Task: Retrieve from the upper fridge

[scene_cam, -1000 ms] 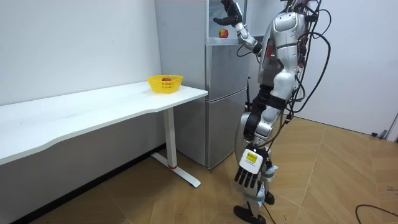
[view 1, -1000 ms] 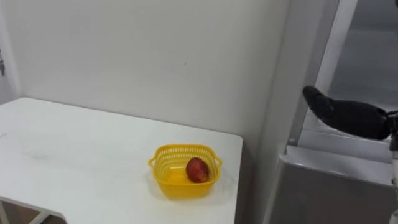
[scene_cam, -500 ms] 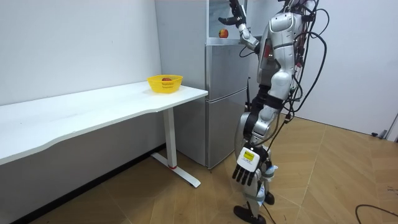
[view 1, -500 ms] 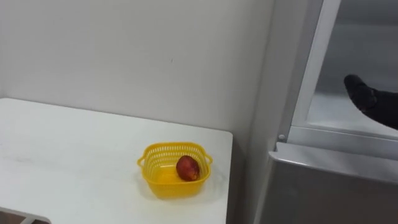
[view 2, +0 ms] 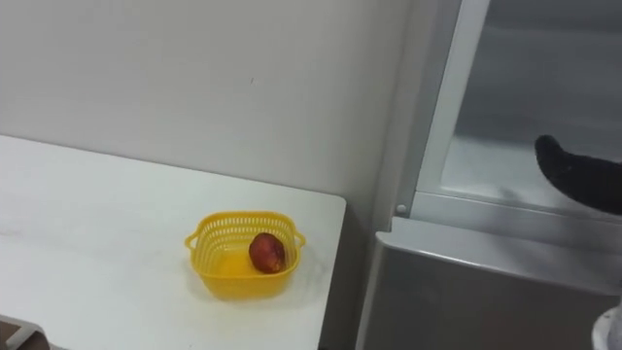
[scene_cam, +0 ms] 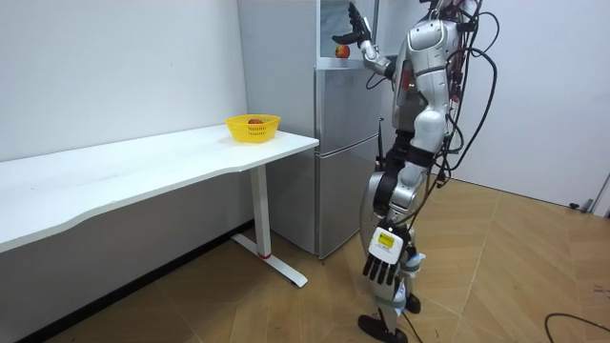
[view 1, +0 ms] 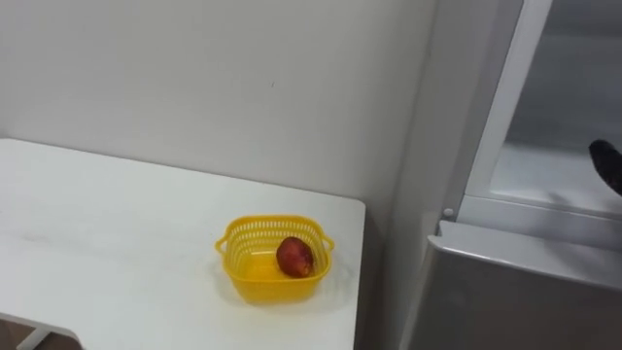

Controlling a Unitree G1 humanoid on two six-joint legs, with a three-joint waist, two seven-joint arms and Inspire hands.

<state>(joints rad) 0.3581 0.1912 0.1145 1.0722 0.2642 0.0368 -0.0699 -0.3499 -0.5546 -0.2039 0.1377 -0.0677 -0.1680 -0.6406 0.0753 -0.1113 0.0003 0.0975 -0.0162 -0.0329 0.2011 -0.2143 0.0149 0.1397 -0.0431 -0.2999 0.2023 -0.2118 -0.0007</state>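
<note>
The upper fridge compartment (view 1: pixel 544 185) stands open, with a pale shelf inside. In the room view a red fruit (scene_cam: pixel 341 50) sits on that shelf. My right hand (scene_cam: pixel 356 27) is raised into the compartment just above and beside the fruit, open, with its fingers spread and not touching it. In the eye views it is a dark shape (view 2: pixel 579 181) over the shelf at the right edge (view 1: pixel 608 165). My left hand (scene_cam: pixel 379 270) hangs open at knee height. I stand facing the fridge.
A yellow basket (view 1: pixel 245 274) holding a red apple (view 1: pixel 294 257) sits near the right end of the white table (view 1: pixel 117 243), close to the fridge's grey side (view 1: pixel 428 146). The closed lower fridge door (view 2: pixel 466 301) lies below the shelf.
My right hand has slid towards the right edge of the left eye view, further over the shelf. The head camera has shifted a little. The left hand has stayed hanging.
</note>
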